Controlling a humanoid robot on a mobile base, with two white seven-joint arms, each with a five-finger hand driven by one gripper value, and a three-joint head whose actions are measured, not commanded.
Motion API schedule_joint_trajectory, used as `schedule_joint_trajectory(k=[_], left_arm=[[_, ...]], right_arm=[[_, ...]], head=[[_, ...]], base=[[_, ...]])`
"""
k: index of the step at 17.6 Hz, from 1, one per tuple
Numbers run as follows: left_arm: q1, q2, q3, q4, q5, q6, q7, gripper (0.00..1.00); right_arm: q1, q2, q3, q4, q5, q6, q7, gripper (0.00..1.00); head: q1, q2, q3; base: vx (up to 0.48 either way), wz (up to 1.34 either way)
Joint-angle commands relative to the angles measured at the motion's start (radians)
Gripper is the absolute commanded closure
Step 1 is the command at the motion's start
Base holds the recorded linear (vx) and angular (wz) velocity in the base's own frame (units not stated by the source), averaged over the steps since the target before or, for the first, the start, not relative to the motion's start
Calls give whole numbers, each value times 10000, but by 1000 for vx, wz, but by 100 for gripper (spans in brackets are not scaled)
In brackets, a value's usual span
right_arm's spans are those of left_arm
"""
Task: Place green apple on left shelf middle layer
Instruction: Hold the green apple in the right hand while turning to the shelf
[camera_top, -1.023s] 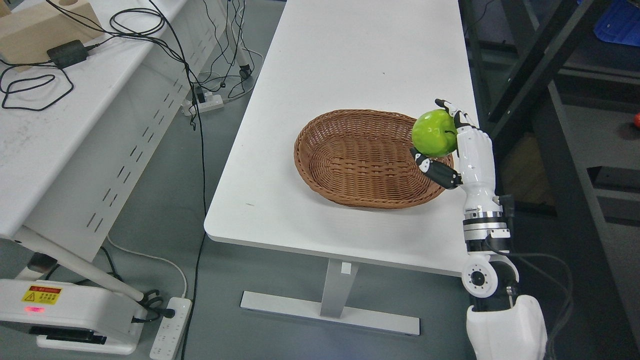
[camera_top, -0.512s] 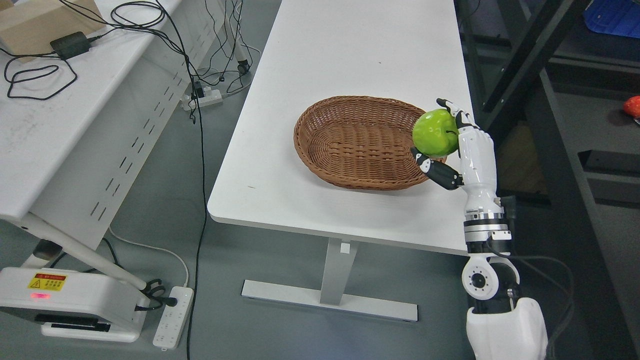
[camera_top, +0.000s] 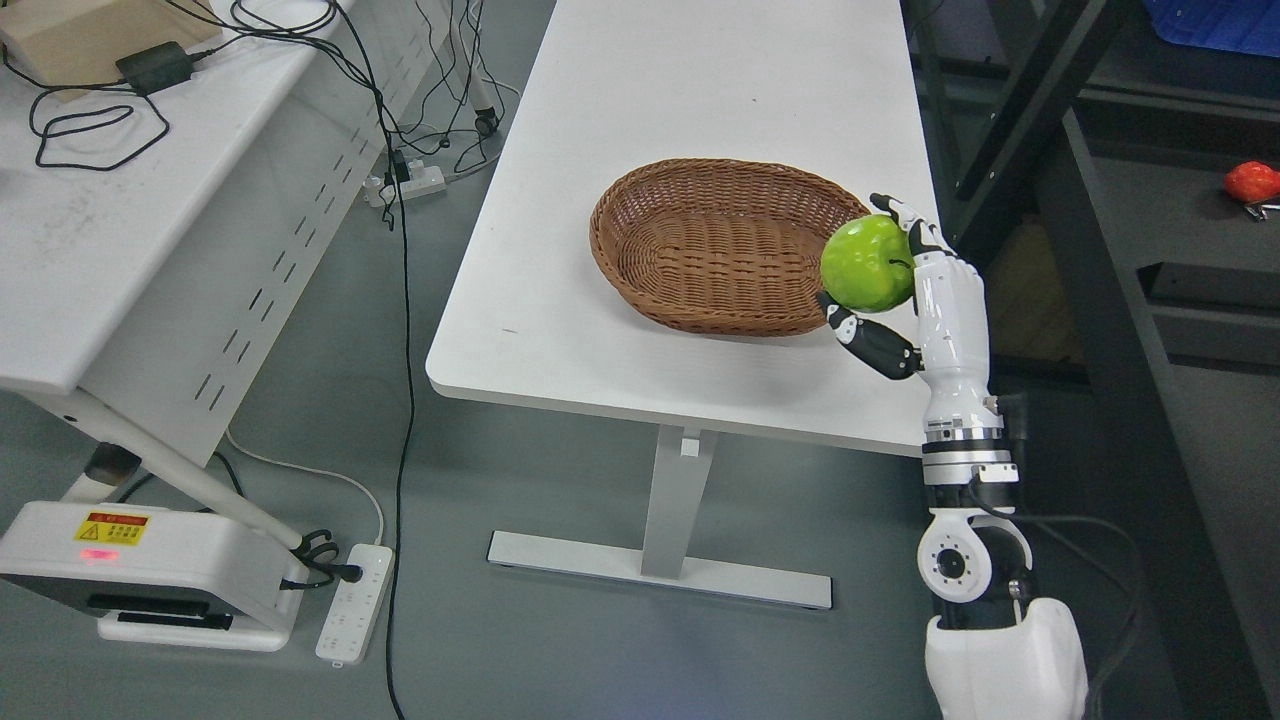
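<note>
Head view shows the right hand (camera_top: 915, 290) coming up from the bottom right. Its fingers are wrapped around the green apple (camera_top: 868, 264). The black thumb is under the apple and the white fingers (camera_top: 925, 235) curl over the top and back. The apple is up in the air, in front of the right end of the basket (camera_top: 700, 245).

The basket is brown, woven and oval. Nothing can be seen inside it. It sits on the white desk (camera_top: 640, 120), near the front right corner.

To the right of the desk is a dark shelf (camera_top: 1180, 290). A small red thing (camera_top: 1250, 182) lies on one of its layers, too small to tell what it is.

On the left is another white desk (camera_top: 120, 250) with black cables (camera_top: 90, 135) and a black power brick (camera_top: 153, 68) on top. More cables hang down to the grey floor. A white power strip (camera_top: 350, 618) lies on the floor. Next to it is a white machine base (camera_top: 140, 580) with a yellow warning sticker (camera_top: 113, 527). The writing on the sticker is too small to read. A small red light glows under it.

The left hand does not show.
</note>
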Motion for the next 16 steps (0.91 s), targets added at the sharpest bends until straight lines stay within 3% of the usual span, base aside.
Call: schedule_joint_trajectory(k=[1,16], left_arm=[[-1,175,-17,-1,0,-3,2,0],[-1,175,-17,-1,0,-3,2,0]], right_arm=[[144,-30,-53,-325,0,-157,-180,100],[390,16,23,-386,0,-265,-318,100]], head=[[0,0,0],[0,0,0]], base=[[-116,101],[-97,-131]])
